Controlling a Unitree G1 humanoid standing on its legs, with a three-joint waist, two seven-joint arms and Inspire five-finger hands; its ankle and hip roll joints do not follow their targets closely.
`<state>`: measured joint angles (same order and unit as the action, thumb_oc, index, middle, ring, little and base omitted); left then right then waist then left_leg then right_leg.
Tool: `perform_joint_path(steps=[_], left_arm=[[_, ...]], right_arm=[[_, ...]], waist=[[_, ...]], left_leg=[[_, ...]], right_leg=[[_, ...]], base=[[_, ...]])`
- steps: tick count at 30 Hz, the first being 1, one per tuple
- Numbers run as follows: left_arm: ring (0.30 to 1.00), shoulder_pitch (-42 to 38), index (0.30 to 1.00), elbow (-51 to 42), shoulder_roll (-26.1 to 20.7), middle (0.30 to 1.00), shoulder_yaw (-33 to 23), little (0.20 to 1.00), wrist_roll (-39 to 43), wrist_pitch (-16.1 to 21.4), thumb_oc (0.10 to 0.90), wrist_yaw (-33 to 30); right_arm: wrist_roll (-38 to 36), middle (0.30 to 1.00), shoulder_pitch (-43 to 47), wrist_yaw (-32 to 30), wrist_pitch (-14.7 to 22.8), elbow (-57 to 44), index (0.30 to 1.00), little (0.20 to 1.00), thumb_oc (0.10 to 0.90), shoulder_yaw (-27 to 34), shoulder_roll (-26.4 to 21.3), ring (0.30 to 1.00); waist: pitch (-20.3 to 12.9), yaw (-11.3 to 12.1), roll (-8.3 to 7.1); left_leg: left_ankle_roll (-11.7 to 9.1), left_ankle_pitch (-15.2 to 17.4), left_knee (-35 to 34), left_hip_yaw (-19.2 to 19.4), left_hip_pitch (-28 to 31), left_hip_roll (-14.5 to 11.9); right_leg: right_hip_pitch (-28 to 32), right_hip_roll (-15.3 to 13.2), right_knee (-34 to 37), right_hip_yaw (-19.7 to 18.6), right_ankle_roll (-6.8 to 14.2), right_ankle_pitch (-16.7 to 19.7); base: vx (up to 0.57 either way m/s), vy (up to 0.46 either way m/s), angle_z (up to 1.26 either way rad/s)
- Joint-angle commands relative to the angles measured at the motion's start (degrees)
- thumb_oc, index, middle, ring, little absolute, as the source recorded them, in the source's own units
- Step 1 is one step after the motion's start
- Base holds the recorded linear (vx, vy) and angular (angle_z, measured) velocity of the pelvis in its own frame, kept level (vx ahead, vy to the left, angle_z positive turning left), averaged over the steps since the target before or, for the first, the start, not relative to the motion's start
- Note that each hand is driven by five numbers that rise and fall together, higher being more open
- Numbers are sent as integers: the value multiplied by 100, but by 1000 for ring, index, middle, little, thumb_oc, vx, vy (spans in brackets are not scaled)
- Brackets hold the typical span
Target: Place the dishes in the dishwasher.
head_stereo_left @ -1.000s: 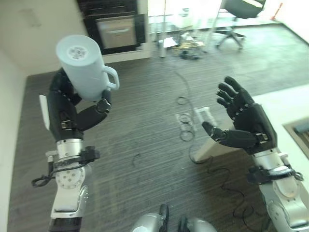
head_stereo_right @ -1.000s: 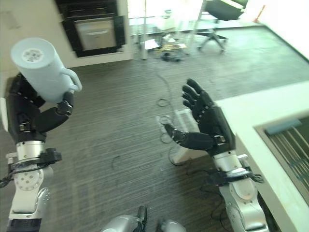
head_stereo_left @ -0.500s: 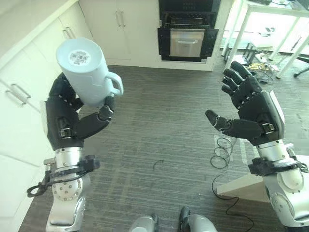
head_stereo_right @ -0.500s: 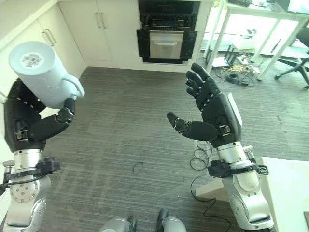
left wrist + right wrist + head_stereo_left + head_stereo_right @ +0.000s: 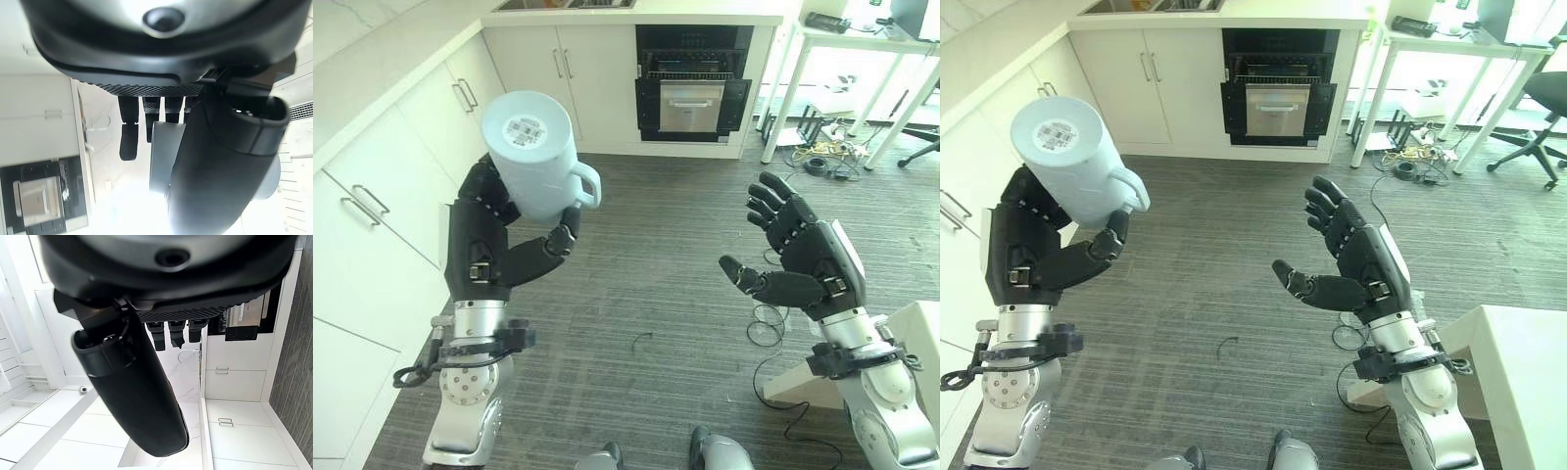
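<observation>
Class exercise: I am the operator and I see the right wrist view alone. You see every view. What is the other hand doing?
Observer: The left hand is raised with its fingers curled round a pale blue mug.
Operator: Which way up is the mug?
Observer: Tipped over, its base with a round label towards the head camera, its handle pointing to the robot's right.
Operator: And my own hand?
Observer: The right hand is held up open and holds nothing.
</observation>
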<state>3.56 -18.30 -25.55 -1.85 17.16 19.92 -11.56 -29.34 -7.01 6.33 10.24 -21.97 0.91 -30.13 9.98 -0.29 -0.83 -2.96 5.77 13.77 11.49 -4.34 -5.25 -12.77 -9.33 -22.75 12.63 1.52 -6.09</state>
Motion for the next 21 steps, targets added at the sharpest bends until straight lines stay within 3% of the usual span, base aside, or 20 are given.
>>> perform_joint_path(steps=[1, 8, 9, 11, 12, 13, 14, 15, 18, 21], left_arm=[[300, -384, 300, -358, -216, 300, -250, 300, -59, 695, 400, -95], [300, -443, 300, -268, -141, 300, -240, 300, -125, 733, 400, -131], [300, -441, 300, -249, -123, 300, -207, 300, -111, 806, 400, -146], [300, -435, 300, -241, -108, 300, -175, 300, -187, 898, 400, -205], [300, -423, 300, -233, -96, 300, -164, 300, -211, 918, 400, -230], [300, -332, 300, -211, -69, 300, -196, 300, -235, 894, 400, -193], [300, -154, 300, -245, -96, 300, -269, 300, -243, 865, 400, -210], [300, 33, 300, -259, -124, 300, -340, 300, -159, 878, 400, -266], [300, 140, 300, -216, -98, 300, -361, 300, -87, 915, 400, -262], [300, 128, 300, -213, -39, 300, -355, 300, -105, 901, 400, -160]], right_arm=[[24, 900, 600, 23, 636, -449, 900, 900, 800, 226, 26, 900], [-43, 900, 784, 47, 632, -372, 900, 900, 800, 203, -20, 900], [-83, 900, 809, 74, 727, -333, 900, 900, 800, 201, -92, 900], [-89, 900, 852, 110, 811, -294, 900, 900, 800, 181, -144, 900], [-68, 900, 868, 131, 837, -269, 900, 900, 800, 165, -146, 900], [-58, 900, 937, 108, 793, -226, 900, 900, 800, 99, -111, 900], [-45, 900, 942, 160, 739, -232, 900, 900, 800, 55, -51, 900], [-43, 900, 790, 289, 756, -305, 900, 900, 800, 82, -51, 900], [-62, 900, 735, 284, 767, -319, 900, 900, 800, 63, -106, 900], [-223, 900, 802, 274, 735, -310, 900, 900, 800, 16, -191, 900]], waist=[[-300, -44, -71], [-297, -11, -41], [-176, 64, -210], [121, 113, -289], [204, 126, -266], [291, 171, -209], [305, 206, -13], [257, 227, 185], [293, 317, 279], [360, 340, 287]], left_leg=[[397, 853, 342, -49, -87, 325], [254, 679, 342, 32, 65, 327], [168, 137, 342, 125, 188, 509], [76, -98, 1323, 6, -203, 543], [52, -239, 1498, -84, -389, 511], [104, -309, 745, -144, -385, 460], [28, -259, 342, -203, -641, 167], [-148, -431, 342, -482, -1198, -119], [-305, -675, 342, -992, -1775, -123], [-259, -551, 342, -989, -1751, -22]], right_leg=[[626, 384, 556, -201, 375, -490], [652, 507, 556, -214, 195, -616], [703, 373, 556, -284, 119, -580], [810, 374, 556, -406, 1, -501], [832, 432, 556, -450, -37, -467], [942, 552, 556, -512, -5, -490], [1067, 763, 556, -542, 68, -599], [1163, 1007, 556, -608, 54, -727], [1319, 1246, 556, -821, -29, -855], [1448, 1225, 556, -882, -38, -909]], base=[[-21, -154, -7], [19, -214, -5], [27, -232, -4], [-2, -219, -14], [109, -108, -27], [228, 32, -24], [386, 151, -31], [333, 173, -22], [289, 110, -26], [302, 147, -33]])
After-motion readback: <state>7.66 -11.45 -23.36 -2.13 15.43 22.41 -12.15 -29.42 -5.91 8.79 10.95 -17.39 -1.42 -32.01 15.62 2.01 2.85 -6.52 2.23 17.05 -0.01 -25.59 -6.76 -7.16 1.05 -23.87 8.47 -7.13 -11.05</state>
